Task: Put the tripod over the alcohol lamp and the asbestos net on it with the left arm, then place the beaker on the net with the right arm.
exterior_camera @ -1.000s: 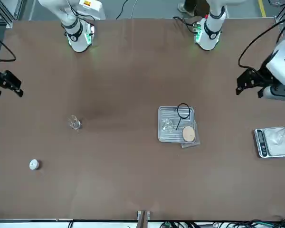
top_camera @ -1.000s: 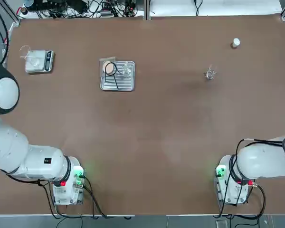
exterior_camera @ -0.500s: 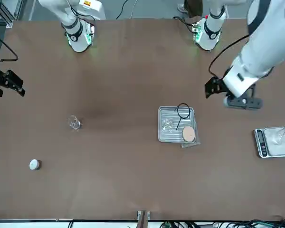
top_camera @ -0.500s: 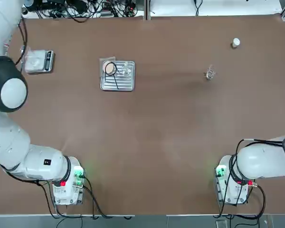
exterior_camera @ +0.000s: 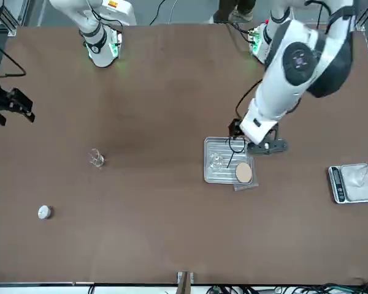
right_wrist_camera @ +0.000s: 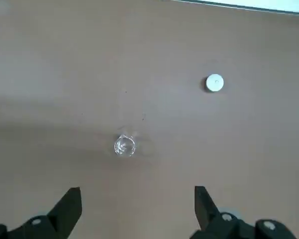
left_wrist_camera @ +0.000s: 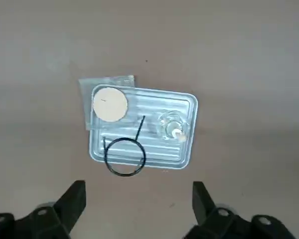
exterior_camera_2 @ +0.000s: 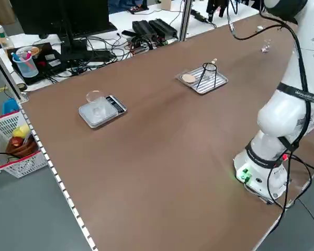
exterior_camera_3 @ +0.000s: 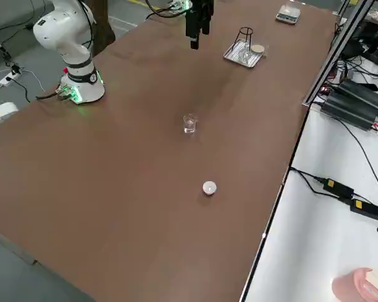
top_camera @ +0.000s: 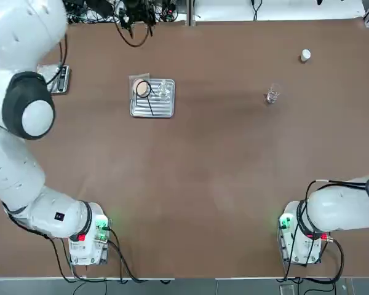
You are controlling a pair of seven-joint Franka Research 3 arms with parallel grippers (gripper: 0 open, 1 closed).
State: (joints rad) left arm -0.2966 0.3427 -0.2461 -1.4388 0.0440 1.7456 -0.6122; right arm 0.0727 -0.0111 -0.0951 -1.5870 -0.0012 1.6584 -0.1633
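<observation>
From my top view, the ribbed silver tray (top_camera: 152, 107) lies toward 11 o'clock on the brown tabletop (top_camera: 197, 184), carrying the thin black wire tripod (top_camera: 150, 106) and the squat clear glass alcohol lamp (top_camera: 164, 91); the grey asbestos net with its tan disc (top_camera: 141, 90) overlaps it. The small clear glass beaker (top_camera: 272, 94) sits toward 2 o'clock, a white cylinder cap (top_camera: 305, 55) at its 1 o'clock, and the white scale (top_camera: 63, 80) toward 10. In my front view, the left end effector (exterior_camera: 255, 139) hovers at the tray's 2 o'clock; the right one (exterior_camera: 19, 105) is parked toward 10. My left side view shows the tripod upright, its ring uppermost. My right side view puts the beaker at the cap's 11 o'clock. Through the left wrist view, I see that end effector released, fingers apart, touching nothing. The right wrist view shows its end effector likewise spread and ungripping.
</observation>
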